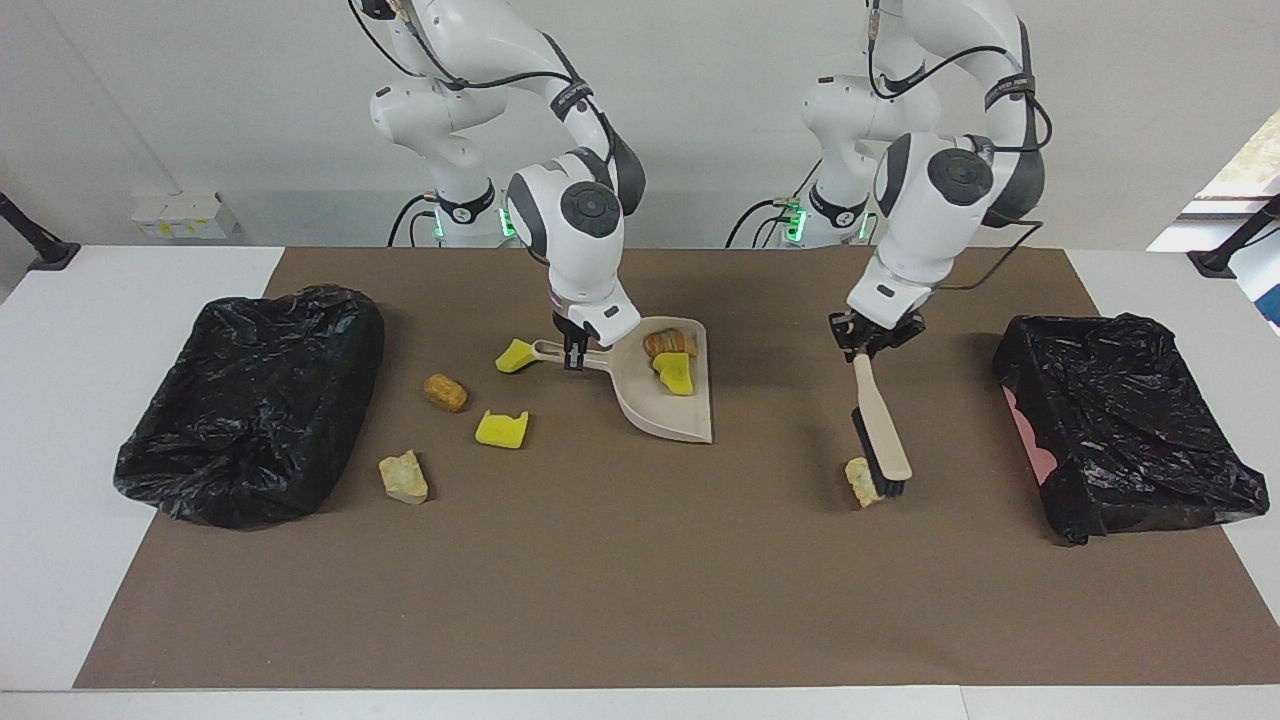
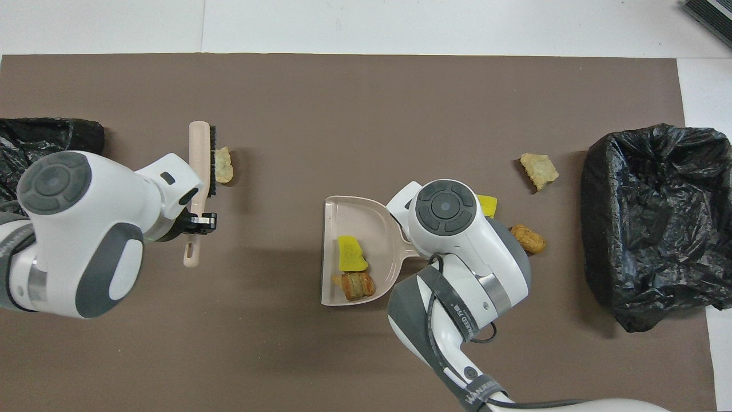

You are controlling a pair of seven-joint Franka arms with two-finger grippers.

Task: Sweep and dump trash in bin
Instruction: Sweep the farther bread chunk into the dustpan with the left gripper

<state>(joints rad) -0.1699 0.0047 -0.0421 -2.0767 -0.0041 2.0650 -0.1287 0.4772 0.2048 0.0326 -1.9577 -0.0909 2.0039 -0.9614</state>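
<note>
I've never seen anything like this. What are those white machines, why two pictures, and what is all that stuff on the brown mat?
They are two robot arms. One picture faces them across the table; the other looks down from above them. The left gripper is shut on a brush, whose bristles touch a tan lump. The right gripper is shut on the handle of a dustpan, already holding a yellow sponge piece and a bread-like lump. Four more scraps lie loose. A black-lined bin sits at each end.

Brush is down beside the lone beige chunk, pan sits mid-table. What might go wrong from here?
1. The brush in the left gripper must push the beige chunk a long way to the dustpan; it may roll off course.
2. The two pieces already in the pan could spill if the right gripper tilts the pan.
</note>
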